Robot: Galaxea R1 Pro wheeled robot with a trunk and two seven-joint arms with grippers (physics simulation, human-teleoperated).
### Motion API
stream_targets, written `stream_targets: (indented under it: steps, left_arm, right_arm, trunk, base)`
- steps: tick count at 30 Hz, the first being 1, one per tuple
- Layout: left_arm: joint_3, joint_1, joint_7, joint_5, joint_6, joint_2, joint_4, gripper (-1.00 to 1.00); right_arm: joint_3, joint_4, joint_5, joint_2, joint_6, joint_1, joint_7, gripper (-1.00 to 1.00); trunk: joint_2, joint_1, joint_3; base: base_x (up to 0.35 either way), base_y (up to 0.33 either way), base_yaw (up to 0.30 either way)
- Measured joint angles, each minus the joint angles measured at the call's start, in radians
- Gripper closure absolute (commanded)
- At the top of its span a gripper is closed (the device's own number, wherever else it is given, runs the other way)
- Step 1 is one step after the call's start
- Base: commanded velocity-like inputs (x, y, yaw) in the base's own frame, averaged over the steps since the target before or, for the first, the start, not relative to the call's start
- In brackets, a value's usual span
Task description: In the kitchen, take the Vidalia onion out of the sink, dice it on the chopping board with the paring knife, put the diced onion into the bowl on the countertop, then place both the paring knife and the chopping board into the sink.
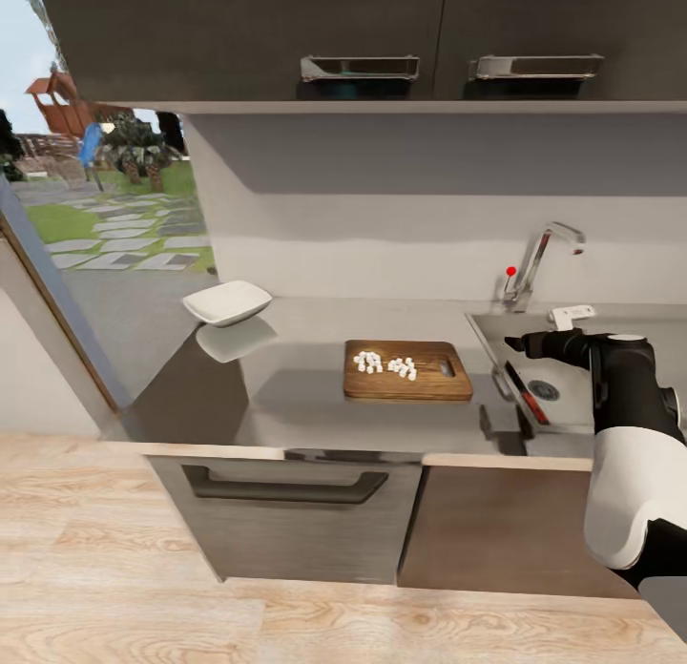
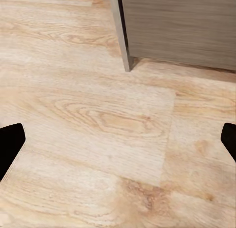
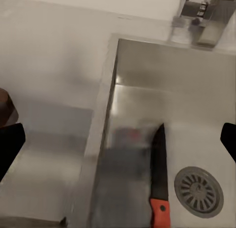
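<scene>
The diced onion (image 1: 385, 364) lies in two small heaps of white cubes on the chopping board (image 1: 407, 370), which rests on the table (image 1: 286, 397) just left of the sink (image 1: 572, 378). The bowl (image 1: 227, 302) sits empty well to the board's left, near the table's far left corner. The paring knife (image 3: 158, 179) already lies in the sink beside the drain (image 3: 199, 191), blade pointing toward the tap (image 1: 539, 259). The right claw (image 1: 515, 342) hangs over the sink with its jaws wide and empty, so the board lies to its left, long side running left to right. The right arm is the nearer one. The left claw (image 2: 118, 139), also spread wide and empty, points at the wooden floor (image 2: 98, 120).
</scene>
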Motion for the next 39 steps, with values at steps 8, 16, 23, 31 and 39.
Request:
stream_targets:
  steps: [8, 16, 23, 31, 39]
  left_arm:
    - [-0.001, 0.0, -0.001, 0.0, 0.0, 0.0, 0.0, -1.0]
    - [-0.002, 0.0, -0.001, 0.0, 0.0, 0.0, 0.0, -1.0]
    - [-0.002, 0.0, -0.001, 0.0, -0.001, 0.0, 0.0, -1.0]
    - [-0.002, 0.0, -0.003, -0.002, -0.001, 0.0, 0.0, -1.0]
    - [-0.006, 0.0, -0.005, -0.004, 0.008, 0.003, 0.005, -1.0]
  right_arm:
    - [-0.002, 0.0, 0.0, -0.001, -0.001, 0.0, 0.0, -1.0]
    - [-0.003, 0.0, 0.0, -0.001, -0.001, 0.0, 0.0, -1.0]
    - [-0.001, 0.0, 0.0, -0.001, -0.001, 0.0, 0.0, -1.0]
    - [-0.003, 0.0, 0.0, -0.001, 0.0, -0.001, 0.0, -1.0]
    - [-0.002, 0.0, -0.001, -0.001, 0.002, 0.0, 0.0, -1.0]
  trunk:
    - [0.0, 0.0, 0.0]
    - [0.0, 0.0, 0.0]
    - [0.0, 0.001, 0.0]
    - [0.0, 0.0, 0.0]
    - [0.0, 0.0, 0.0]
  base:
    - [0.0, 0.206, 0.0]
    - [0.0, 0.061, 0.0]
    - [-0.203, 0.008, 0.0]
    - [-0.103, 0.026, 0.0]
    - [-0.001, 0.0, 0.0]
